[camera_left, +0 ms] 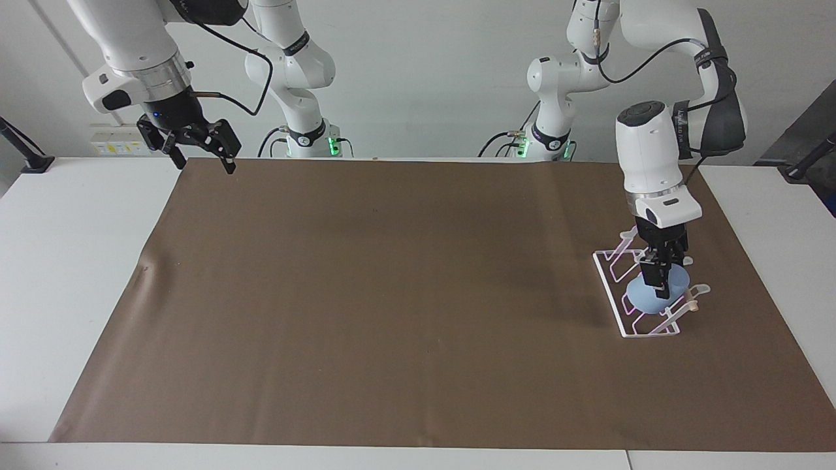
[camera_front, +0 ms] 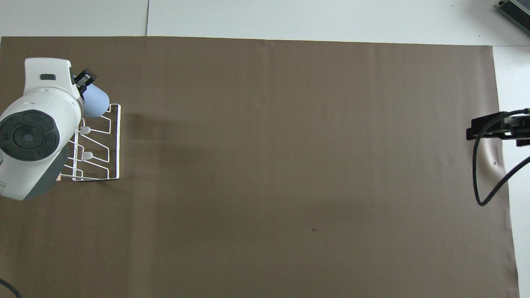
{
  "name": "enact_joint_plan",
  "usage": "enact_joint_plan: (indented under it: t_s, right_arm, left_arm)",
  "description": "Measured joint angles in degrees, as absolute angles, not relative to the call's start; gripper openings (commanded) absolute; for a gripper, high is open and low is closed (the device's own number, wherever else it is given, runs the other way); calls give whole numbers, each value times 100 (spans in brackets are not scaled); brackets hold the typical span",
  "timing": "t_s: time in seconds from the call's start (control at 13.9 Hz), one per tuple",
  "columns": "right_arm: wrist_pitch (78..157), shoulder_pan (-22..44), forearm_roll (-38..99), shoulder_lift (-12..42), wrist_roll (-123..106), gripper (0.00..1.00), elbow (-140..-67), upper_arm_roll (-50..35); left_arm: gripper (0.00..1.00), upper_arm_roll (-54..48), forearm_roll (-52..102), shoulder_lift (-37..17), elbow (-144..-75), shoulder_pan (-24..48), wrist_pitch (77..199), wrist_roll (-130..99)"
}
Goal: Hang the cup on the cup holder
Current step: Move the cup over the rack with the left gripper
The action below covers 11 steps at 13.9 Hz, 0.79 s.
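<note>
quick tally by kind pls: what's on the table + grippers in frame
Cup: 1, light blue, held in the left gripper over the cup holder
Cup holder: 1, white wire, on the brown mat
Brown mat: 1
Grippers: 2, the right gripper waits, fingers open
Total: 5
</note>
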<state>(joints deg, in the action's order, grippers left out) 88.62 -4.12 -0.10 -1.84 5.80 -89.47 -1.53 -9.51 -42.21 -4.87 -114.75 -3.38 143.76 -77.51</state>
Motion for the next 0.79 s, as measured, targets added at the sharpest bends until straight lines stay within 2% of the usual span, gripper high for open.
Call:
enact_joint_plan:
  t_s: [0.5, 0.58, 0.65, 0.72, 0.79]
  right_arm:
    - [8862, -102, -36, -172, 541, 100, -9108, 464]
    - [8862, -98, -36, -173, 541, 100, -9136, 464]
    - [8861, -90, -36, -174, 541, 100, -9153, 464]
    - [8859, -85, -36, -174, 541, 100, -9161, 464]
    - [8856, -84, -36, -175, 541, 100, -9163, 464]
  left_arm:
    - [0, -941, -4255, -490, -11807, -441, 14587, -7766]
    - [9, -942, -4256, -489, -11807, -458, 14589, -7766]
    - [24, -945, -4256, -489, -11807, -472, 14589, -7766]
    - [26, -945, -4256, -489, -11807, -482, 14589, -7766]
    - [36, -945, -4256, -489, -11807, -488, 14589, -7766]
